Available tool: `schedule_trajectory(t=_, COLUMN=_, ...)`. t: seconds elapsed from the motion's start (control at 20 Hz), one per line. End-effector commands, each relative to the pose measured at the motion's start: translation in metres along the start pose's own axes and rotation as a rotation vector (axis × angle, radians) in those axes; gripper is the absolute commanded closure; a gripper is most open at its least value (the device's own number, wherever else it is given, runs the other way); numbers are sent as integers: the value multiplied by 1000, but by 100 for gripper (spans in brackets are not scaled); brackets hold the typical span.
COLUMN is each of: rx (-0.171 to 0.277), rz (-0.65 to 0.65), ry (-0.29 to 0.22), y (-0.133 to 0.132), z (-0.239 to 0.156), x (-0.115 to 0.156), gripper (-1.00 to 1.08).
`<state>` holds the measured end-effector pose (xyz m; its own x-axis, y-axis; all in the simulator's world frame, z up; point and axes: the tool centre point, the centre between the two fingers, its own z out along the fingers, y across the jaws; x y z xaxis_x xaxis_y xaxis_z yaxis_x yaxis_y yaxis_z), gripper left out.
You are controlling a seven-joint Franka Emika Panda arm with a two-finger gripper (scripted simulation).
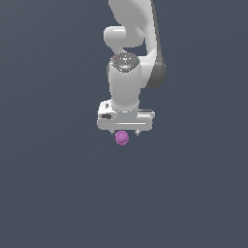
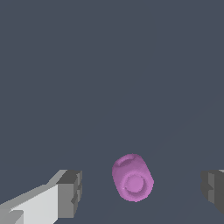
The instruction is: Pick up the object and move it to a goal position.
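The object (image 1: 121, 138) is a small purple-pink knobbly lump, seen in the exterior view just under the white arm's hand. My gripper (image 1: 125, 132) points straight down over it. In the wrist view the object (image 2: 132, 177) lies between the two grey fingertips (image 2: 71, 193), with a clear gap on each side. The gripper (image 2: 141, 189) is open and touches nothing. The exterior view does not show whether the lump rests on the surface.
A plain dark grey-blue surface (image 1: 53, 193) fills both views. The white arm (image 1: 128, 72) rises above the gripper in the exterior view. No other objects or edges show.
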<state>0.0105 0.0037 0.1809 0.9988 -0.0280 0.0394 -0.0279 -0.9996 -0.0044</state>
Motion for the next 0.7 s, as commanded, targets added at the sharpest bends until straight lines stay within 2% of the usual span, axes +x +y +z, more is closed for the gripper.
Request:
schedule_trajectory(t=0.0, rx=0, rz=0, ry=0, y=0, z=0, x=0, gripper=-92)
schedule_trajectory(t=0.15, rx=0, rz=8, ry=-2, y=6, z=1, x=-1, gripper=-92)
schedule_trajectory(t=0.4, rx=-1, rz=51, ry=-8, y=33, z=3, x=-5, gripper=-92)
schedule_trajectory(t=0.65, rx=-1, rz=54, ry=-8, y=34, z=3, x=-5, gripper=-92)
